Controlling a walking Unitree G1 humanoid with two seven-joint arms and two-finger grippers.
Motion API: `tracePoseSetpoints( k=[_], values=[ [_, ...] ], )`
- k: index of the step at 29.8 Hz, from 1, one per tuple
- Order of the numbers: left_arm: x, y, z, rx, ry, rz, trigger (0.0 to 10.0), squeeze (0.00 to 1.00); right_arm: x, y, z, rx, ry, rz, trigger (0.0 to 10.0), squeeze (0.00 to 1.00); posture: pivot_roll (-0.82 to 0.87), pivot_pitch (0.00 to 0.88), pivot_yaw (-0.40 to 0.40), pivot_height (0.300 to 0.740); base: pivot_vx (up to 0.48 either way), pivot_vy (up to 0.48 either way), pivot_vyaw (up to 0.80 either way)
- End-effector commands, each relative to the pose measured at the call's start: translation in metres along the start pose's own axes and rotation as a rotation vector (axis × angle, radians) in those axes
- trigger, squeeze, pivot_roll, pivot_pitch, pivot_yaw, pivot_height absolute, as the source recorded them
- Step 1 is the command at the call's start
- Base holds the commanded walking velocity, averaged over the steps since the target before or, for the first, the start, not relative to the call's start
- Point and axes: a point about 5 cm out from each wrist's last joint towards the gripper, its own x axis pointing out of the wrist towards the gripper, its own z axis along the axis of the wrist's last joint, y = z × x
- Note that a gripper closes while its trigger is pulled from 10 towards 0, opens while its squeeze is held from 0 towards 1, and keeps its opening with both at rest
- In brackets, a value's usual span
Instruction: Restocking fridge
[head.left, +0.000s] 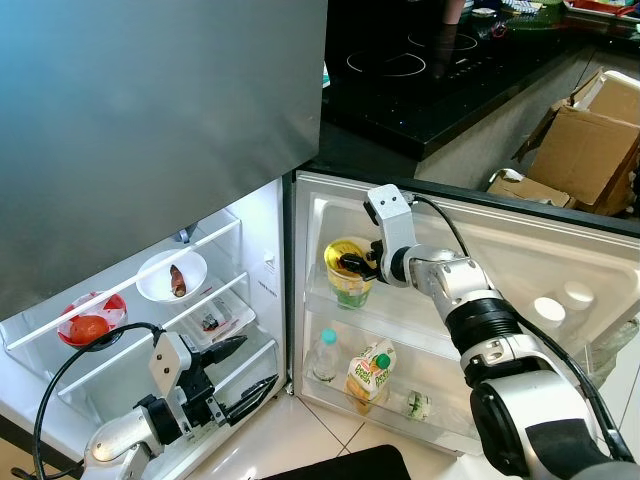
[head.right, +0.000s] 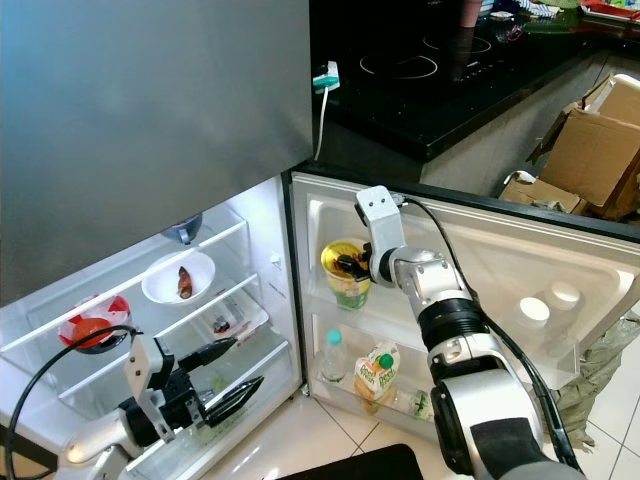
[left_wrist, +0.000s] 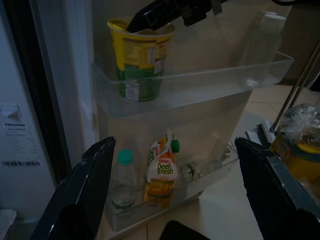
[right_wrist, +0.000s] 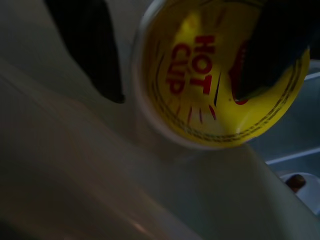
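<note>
Right gripper (head.left: 352, 263) sits at the lid of the cup (head.left: 347, 275), fingers wide apart: one lies across the yellow lid, the other down beside the rim. The right wrist view confirms this, with one finger (right_wrist: 92, 47) off the lid edge and the other over its printed top. The fingers do not pinch the rim; whether they rest there cannot be told.

The cup stands upright at the hinge end of the upper door shelf (head.left: 420, 325), against its front wall.

Judged step: placing the cup in the door, at or near release. The next move calls for the open fingers to lift straight up clear of the rim, so the cup is not tipped or dragged over the shelf wall.

Right arm pose: extended forward from the shoulder, forearm angled toward the door, wrist bent down over the cup.

Left gripper (head.left: 235, 372) hovers low before the fridge's bottom shelf edge, fingers wide apart and holding nothing.

Lower door shelf holds a bottle (head.left: 322, 355) and a juice pouch (head.left: 370, 372), side by side.
</note>
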Motion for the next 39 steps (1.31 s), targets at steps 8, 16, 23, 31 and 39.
tracePoseSetpoints(
  k=[8,16,23,31,39],
  values=[
    [0.001,-0.001,-0.004,-0.012,0.019,-0.014,10.0,0.0,-0.006,-0.006,0.009,0.073,-0.035,0.025,10.0,0.0,-0.05,0.06,-0.004,0.74,0.0,0.0,0.0],
    [0.0,-0.002,-0.004,-0.013,0.026,-0.019,10.0,0.0,-0.024,-0.015,0.024,0.223,-0.205,0.154,10.0,0.0,-0.05,0.067,0.0,0.74,0.0,0.0,0.0],
    [-0.001,-0.001,-0.004,-0.014,0.029,-0.018,10.0,0.0,-0.04,-0.021,0.024,0.195,-0.236,0.25,0.0,0.0,-0.05,0.071,0.0,0.74,0.0,0.0,0.0],
    [-0.001,-0.002,-0.004,-0.014,0.026,-0.019,10.0,0.0,-0.057,-0.016,0.01,0.084,-0.184,0.363,0.0,0.0,-0.04,0.073,-0.001,0.74,0.0,0.0,0.0],
    [-0.002,-0.003,-0.003,-0.013,0.027,-0.018,10.0,0.0,-0.067,-0.013,-0.008,-0.085,-0.091,0.395,0.0,0.0,-0.04,0.078,-0.003,0.74,0.0,0.0,0.0]
  ],
)
